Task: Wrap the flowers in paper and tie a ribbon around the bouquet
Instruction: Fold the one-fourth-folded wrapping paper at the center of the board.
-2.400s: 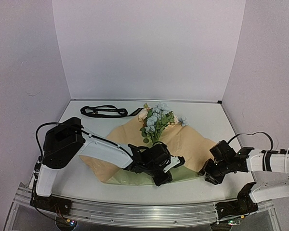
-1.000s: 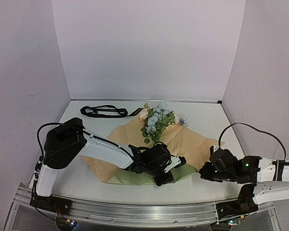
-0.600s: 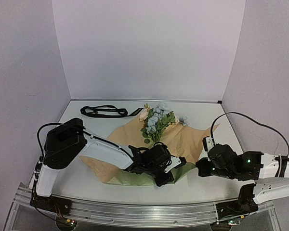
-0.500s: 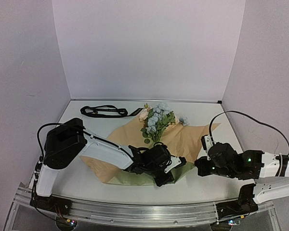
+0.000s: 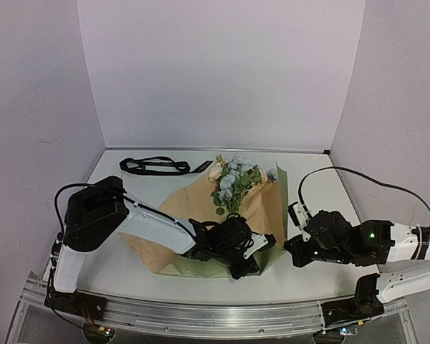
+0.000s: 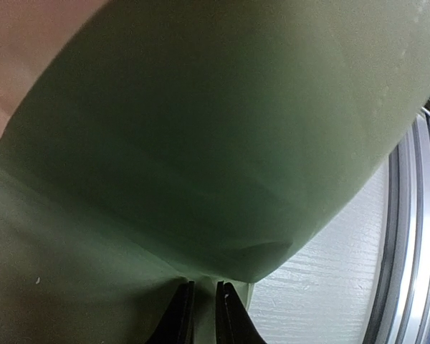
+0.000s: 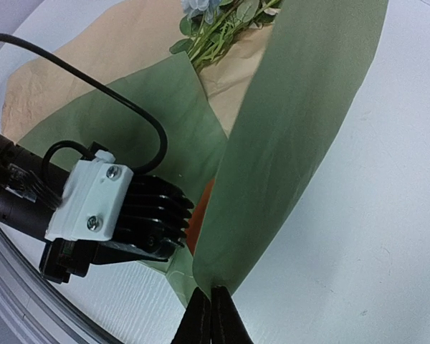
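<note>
While its two black fingers are pressed together with no gap between them, the right pincer (image 7: 211,312) nips the lowest corner of a large creased sheet of paper (image 7: 301,107) that is olive green on one face and tan-peach on the other. From that corner a long, smooth flap stands up off the white table (image 7: 365,236). Its green face is turned to the right and its tan face is turned in toward the bunch.

The left pincer (image 6: 204,319) has its slim dark fingers almost together, slightly open around a thin fold of the same sheet at its near edge. Just above them the green face bulges in a broad, matte curve. Beside it are the table's pebbled white surface and a ribbed metal rail (image 6: 416,236).

Inside the half-made wrap lie the flowers (image 5: 233,179) — a small bunch with thin green stems, small leaves and pale pink, cream and light-blue blooms. The stems rest on the crinkled tan face and the blooms lie at the far, wide end of the sheet. The sheet is flat on the left side and upright on the right.

Well apart from the wrap, a long narrow black satin ribbon (image 5: 154,166) lies in a loose flat loop on the table near the back wall, to the left.
</note>
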